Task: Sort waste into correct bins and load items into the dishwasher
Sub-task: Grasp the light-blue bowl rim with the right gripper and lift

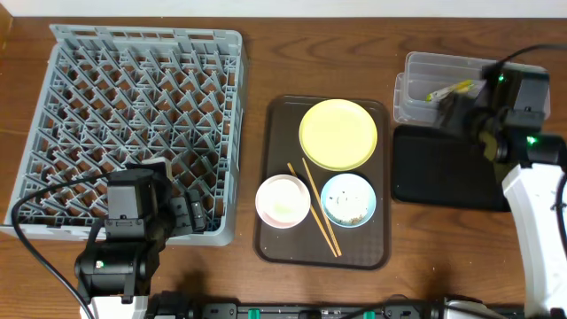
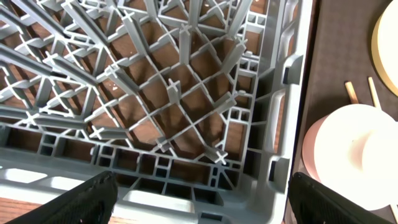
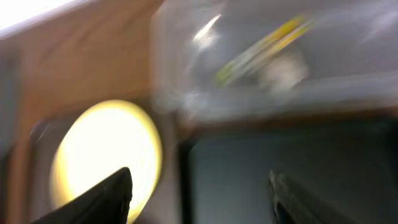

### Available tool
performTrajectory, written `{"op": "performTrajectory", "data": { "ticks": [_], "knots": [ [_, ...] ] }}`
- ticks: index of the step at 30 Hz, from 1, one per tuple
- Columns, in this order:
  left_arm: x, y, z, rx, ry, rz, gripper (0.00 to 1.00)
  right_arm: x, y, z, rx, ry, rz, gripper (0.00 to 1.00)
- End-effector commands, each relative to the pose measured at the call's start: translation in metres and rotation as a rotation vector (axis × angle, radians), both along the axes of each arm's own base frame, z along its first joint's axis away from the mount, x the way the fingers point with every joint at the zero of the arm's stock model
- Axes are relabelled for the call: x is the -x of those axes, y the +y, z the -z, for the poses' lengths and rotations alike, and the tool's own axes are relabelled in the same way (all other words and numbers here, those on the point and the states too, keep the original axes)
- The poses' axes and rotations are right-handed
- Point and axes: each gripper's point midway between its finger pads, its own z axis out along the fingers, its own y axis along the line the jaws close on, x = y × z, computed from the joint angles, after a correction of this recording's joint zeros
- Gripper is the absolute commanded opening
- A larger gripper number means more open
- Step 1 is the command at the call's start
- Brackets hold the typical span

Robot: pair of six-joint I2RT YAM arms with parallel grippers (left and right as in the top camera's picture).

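The grey dish rack [image 1: 133,124] stands at the left. My left gripper [image 1: 190,217] is open and empty over its front right corner; the left wrist view shows the fingers [image 2: 205,205] astride the rack wall [image 2: 273,124]. The yellow plate [image 1: 337,133], white bowl [image 1: 283,200], light-blue bowl with crumbs [image 1: 348,199] and chopsticks [image 1: 314,206] lie on the brown tray [image 1: 275,177]. The yellow-green wrapper [image 1: 449,90] lies in the clear tub [image 1: 416,89]. My right gripper [image 1: 456,111] is open and empty over the black tray [image 1: 443,168] beside the tub. The cup and tissue are not visible.
The right wrist view is blurred: the open fingers [image 3: 199,199] hang above the black tray [image 3: 280,162], with the plate [image 3: 106,155] at left and the tub [image 3: 249,93] behind. The white bowl [image 2: 348,155] lies right of the rack in the left wrist view.
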Motion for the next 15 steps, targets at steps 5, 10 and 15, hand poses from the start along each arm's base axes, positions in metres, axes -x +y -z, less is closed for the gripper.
{"op": "performTrajectory", "data": {
  "ticks": [5,10,15],
  "knots": [
    [-0.002,0.0,-0.008,0.007,-0.019,-0.009,0.89,0.066,0.105,0.035,-0.094,0.236,-0.445,0.73],
    [-0.002,0.0,-0.007,0.007,-0.019,-0.009,0.89,0.097,0.136,0.081,0.059,0.406,-0.577,0.7],
    [-0.002,0.0,-0.007,0.007,-0.018,-0.009,0.89,0.099,0.128,0.124,0.206,0.547,-0.503,0.55]
  ]
}}
